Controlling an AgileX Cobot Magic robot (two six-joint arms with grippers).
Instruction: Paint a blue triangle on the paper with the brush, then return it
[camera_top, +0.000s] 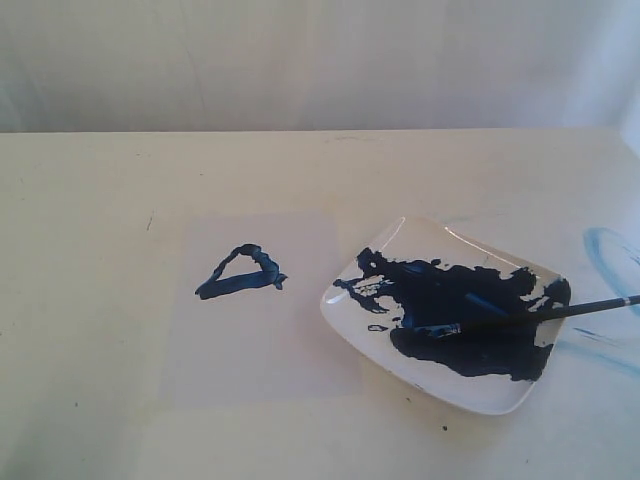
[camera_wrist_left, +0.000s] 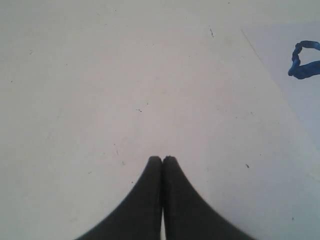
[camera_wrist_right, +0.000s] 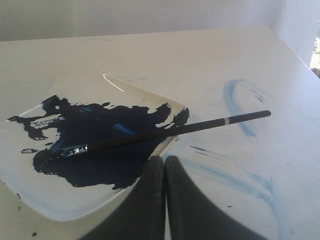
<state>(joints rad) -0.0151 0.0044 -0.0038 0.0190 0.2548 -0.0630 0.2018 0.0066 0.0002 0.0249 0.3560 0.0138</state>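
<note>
A small, wobbly blue triangle (camera_top: 243, 271) is painted on the pale paper (camera_top: 262, 335) at the table's middle left. The brush (camera_top: 540, 314) lies across the white plate (camera_top: 452, 394), its tip in the dark paint and its handle sticking out past the right rim. In the right wrist view the brush (camera_wrist_right: 165, 133) lies free beyond my right gripper (camera_wrist_right: 165, 159), which is shut and empty at the plate's edge (camera_wrist_right: 65, 212). My left gripper (camera_wrist_left: 162, 159) is shut and empty over bare table; the blue triangle (camera_wrist_left: 302, 62) and the paper (camera_wrist_left: 300, 110) show at that view's edge. Neither gripper appears in the exterior view.
A large dark blue paint blotch (camera_top: 465, 320) covers most of the plate. Faint light-blue smears (camera_top: 605, 255) mark the cream tabletop to the right of the plate. A pale wall rises behind the table's far edge.
</note>
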